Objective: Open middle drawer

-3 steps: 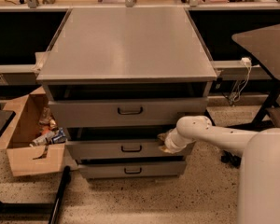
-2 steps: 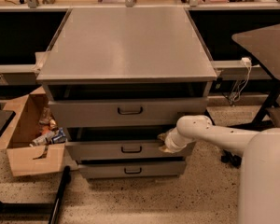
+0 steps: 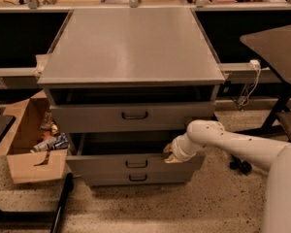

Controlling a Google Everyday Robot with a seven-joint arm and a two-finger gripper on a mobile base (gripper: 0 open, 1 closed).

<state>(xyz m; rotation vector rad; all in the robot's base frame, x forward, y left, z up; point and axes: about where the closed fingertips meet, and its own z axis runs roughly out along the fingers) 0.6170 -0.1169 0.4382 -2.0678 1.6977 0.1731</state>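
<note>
The grey cabinet (image 3: pixel 131 47) has three drawers. The middle drawer (image 3: pixel 102 165), with a small dark loop handle (image 3: pixel 136 164), is pulled partway out, and a dark gap shows above its front. My gripper (image 3: pixel 170 154) is at the top right edge of that drawer's front, right of the handle, on my white arm (image 3: pixel 223 142) reaching in from the right. The top drawer (image 3: pixel 87 118), the tallest, also stands slightly out. The bottom drawer (image 3: pixel 106 178) shows just under the middle one.
An open cardboard box (image 3: pixel 29 144) with cans and litter sits on the floor left of the cabinet. A dark table (image 3: pixel 276 47) on a black leg stands at the right. A black bar (image 3: pixel 62 203) lies on the floor at the lower left. A workbench runs along the back.
The middle drawer has slid further out toward the camera, and my gripper has moved out with its edge. The other drawers have stayed put.
</note>
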